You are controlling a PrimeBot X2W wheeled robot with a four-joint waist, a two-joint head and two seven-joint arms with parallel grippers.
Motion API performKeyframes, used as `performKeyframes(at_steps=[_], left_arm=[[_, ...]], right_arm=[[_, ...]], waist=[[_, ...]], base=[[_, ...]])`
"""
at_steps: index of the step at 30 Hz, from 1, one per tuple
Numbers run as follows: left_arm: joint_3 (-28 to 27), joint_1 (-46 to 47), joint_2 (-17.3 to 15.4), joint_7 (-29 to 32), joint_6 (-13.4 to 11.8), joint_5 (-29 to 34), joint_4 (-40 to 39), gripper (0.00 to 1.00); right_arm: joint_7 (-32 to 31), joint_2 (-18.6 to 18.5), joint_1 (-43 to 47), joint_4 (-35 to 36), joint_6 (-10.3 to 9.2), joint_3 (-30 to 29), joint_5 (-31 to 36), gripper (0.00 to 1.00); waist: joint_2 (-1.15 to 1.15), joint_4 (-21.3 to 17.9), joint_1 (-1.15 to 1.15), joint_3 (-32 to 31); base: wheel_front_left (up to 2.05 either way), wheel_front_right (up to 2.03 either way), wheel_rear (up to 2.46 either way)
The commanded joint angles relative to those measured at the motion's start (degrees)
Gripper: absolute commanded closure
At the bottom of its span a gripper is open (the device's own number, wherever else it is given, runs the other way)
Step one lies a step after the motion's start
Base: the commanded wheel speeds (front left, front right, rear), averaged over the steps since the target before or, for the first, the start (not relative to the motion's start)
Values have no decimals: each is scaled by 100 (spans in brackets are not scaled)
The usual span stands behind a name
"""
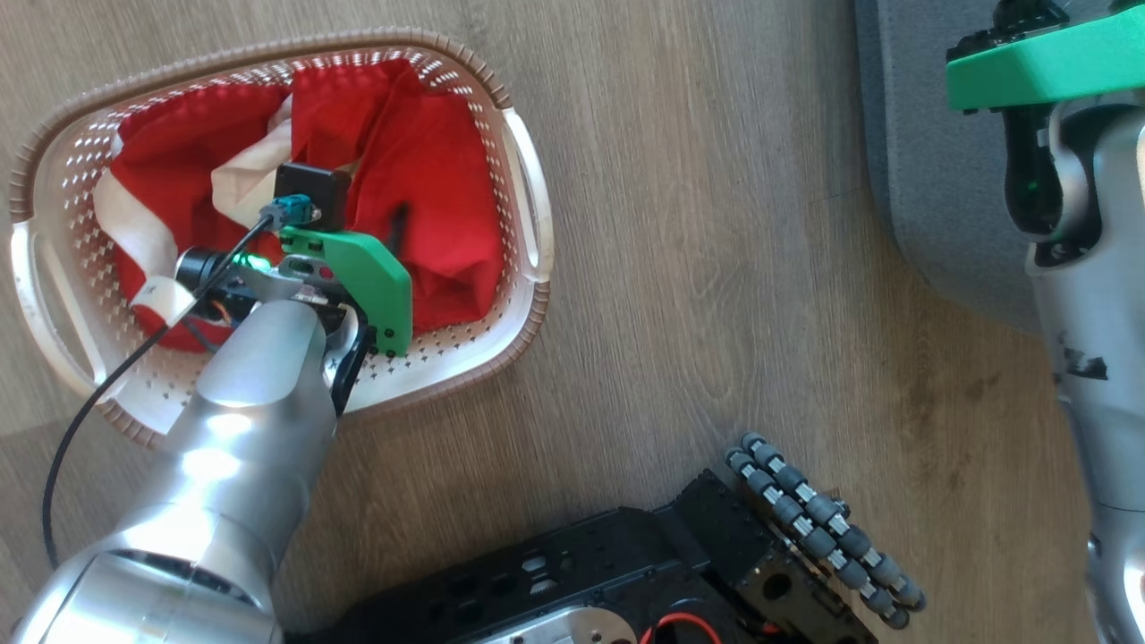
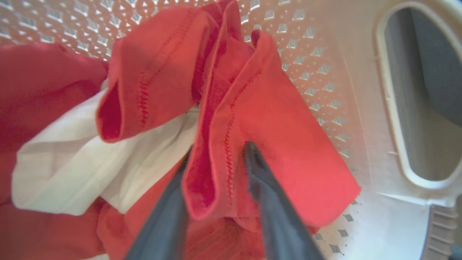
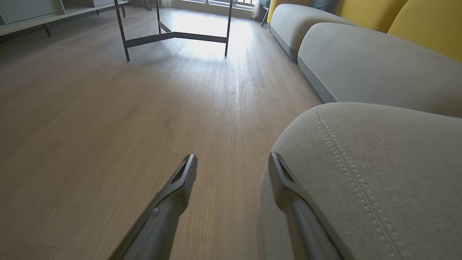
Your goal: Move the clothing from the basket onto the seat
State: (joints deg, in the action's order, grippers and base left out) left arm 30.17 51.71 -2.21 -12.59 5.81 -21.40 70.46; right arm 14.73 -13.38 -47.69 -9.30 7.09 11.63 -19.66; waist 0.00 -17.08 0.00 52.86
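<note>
Head view: your left end effector (image 1: 383, 229) is down inside the basket (image 1: 530, 224), which stands on the wooden floor (image 1: 716, 268) at your left. The clothing (image 1: 429, 179) lies heaped in the basket, red with white panels. The seat (image 1: 930, 179) is at the upper right, well apart from the basket, and your right arm (image 1: 1091, 376) hangs by its edge, probably parked there to stay out of the way.

Left wrist view: your two fingers (image 2: 267, 195) stand spread wide, one on each side of an upright, hemmed red fold. Nothing is pinched yet. That fold rises proud of the heap near the perforated wall, which I judge is why you straddle it: closing here should catch cloth without scraping plastic.

Right wrist view: your right end effector (image 3: 232, 162) is released and empty, one finger over the floor and the other over the seat's stitched, rounded corner. No garment shows on the cushion, so the job looks barely begun.
</note>
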Motion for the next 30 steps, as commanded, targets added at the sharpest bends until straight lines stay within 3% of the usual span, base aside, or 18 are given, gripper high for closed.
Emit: performKeyframes(at_steps=[1, 16, 30], left_arm=[[-35, -67, -66, -36, 28, -105, 4, 100], [139, -407, -66, -234, -3, -504, 27, 100], [-158, -803, -83, -240, -57, -108, -1425, 100]], right_arm=[[27, 16, 295, 137, 40, -10, -23, 0], [27, 109, 453, -138, 40, 207, -35, 0], [27, 100, 846, -468, 40, 407, -12, 0]], waist=[[0, -16, 0, -27], [0, 300, 0, -1220], [0, 953, 0, -2392]], base=[[0, 0, 0], [0, 0, 0], [0, 0, 0]])
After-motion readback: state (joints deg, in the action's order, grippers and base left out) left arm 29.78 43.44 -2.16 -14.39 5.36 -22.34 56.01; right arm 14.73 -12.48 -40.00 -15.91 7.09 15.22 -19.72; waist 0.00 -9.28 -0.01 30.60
